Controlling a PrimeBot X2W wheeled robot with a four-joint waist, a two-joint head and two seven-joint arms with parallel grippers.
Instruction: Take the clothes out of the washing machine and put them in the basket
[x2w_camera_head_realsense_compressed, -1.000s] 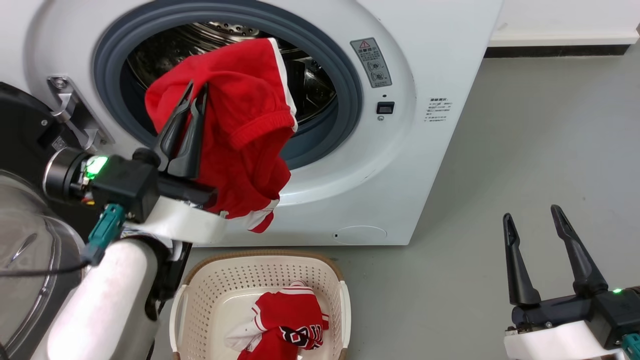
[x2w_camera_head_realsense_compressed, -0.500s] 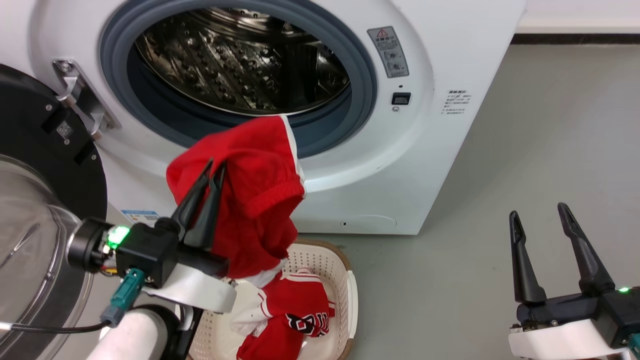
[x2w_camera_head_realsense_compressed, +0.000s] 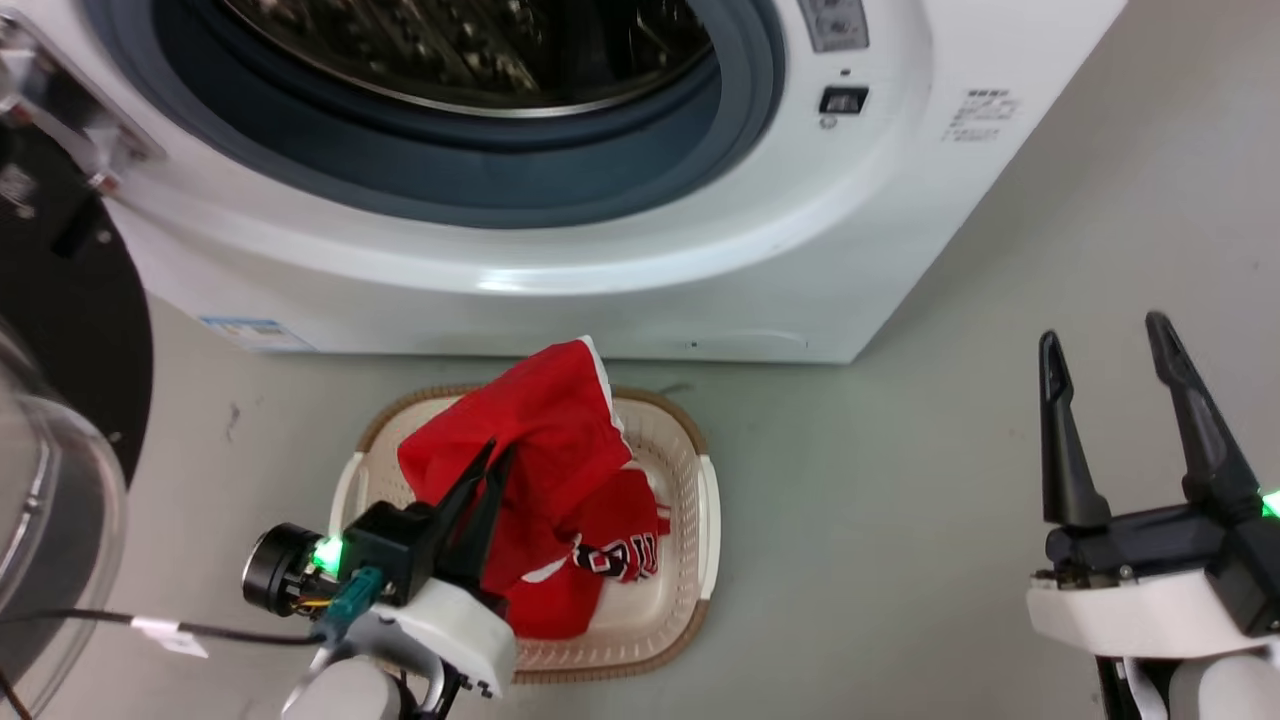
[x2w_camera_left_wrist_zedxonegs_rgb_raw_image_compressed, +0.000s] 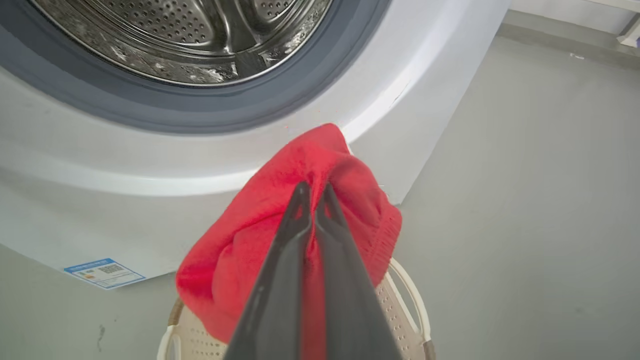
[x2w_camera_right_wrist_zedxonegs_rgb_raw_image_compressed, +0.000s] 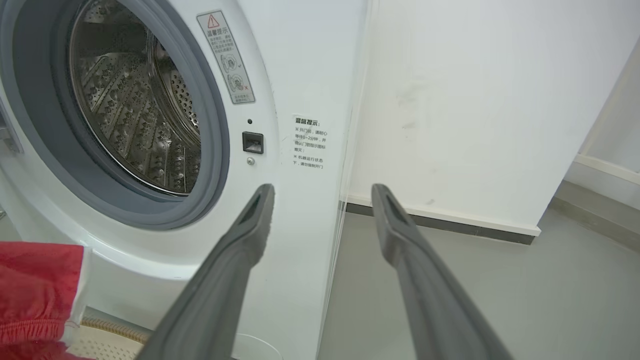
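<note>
Now the left claw, clamped on a red garment, hangs at lower centre over the basket, so that letting go should drop it onto the lettered jersey. The washing machine gapes across the top. The right claw waits at lower right, fingers apart.

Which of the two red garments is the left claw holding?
The plain red fabric garment with white trim, pinched in the left claw over the cream perforated plastic basket; the red lettered jersey lies inside it.
</note>
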